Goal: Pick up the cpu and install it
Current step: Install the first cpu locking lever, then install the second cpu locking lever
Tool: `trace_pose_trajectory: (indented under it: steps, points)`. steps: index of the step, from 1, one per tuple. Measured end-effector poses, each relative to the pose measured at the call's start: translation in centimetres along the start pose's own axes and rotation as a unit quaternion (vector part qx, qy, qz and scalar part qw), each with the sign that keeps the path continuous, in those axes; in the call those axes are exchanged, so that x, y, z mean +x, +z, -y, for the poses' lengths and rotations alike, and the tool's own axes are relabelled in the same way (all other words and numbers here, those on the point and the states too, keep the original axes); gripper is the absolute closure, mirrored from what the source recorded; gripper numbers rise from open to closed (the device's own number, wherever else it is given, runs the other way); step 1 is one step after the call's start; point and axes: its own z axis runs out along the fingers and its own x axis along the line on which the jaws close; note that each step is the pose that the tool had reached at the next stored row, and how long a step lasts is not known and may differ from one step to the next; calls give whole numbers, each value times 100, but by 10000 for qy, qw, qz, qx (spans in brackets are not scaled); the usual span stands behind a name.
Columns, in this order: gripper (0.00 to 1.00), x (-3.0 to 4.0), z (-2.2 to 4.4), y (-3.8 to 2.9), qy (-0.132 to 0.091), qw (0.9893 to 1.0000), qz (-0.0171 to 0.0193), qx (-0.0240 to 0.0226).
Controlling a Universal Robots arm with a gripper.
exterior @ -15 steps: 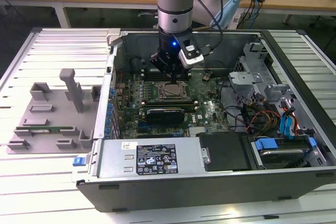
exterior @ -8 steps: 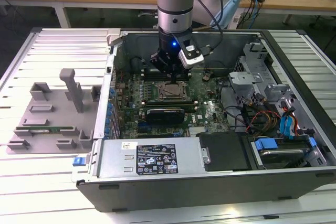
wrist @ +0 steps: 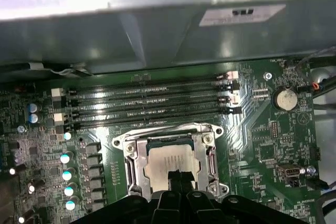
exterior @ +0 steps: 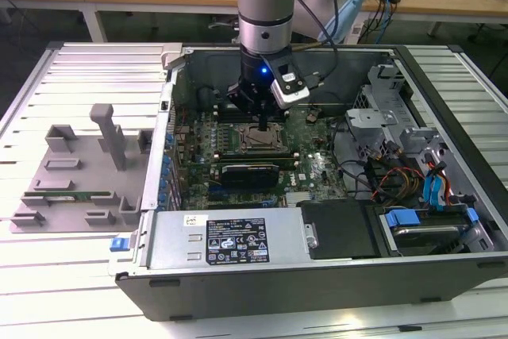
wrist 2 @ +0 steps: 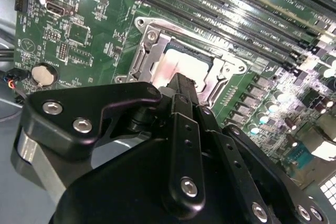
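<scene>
Directly beneath the fingertips, the cpu (wrist: pixel 173 160) lay silvery and flat inside the socket frame (wrist: pixel 170 157), and the gripper (wrist 2: pixel 181 85) hung close over its near edge, fingers drawn narrow together; they held nothing between them, and whether they touched the chip could not be told. Beside the fingers stood the frame's metal rails, and just beyond them ran the dark memory slots (wrist: pixel 152 103). Farther off sat the coin cell battery (wrist: pixel 286 98) and the computer case (exterior: pixel 262 271) wall. A chip seated slightly askew could, I judged, bend socket contacts if pressed.
</scene>
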Motion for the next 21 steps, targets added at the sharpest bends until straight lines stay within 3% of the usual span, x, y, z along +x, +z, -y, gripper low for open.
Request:
trace_pose_trajectory:
  steps: [3,8,21]
  points:
    - [89,-1,11,-16,1,10000,0,1]
    - [89,-8,12,-117,0,10000,0,1]
    - [89,-9,12,-127,0,10000,0,1]
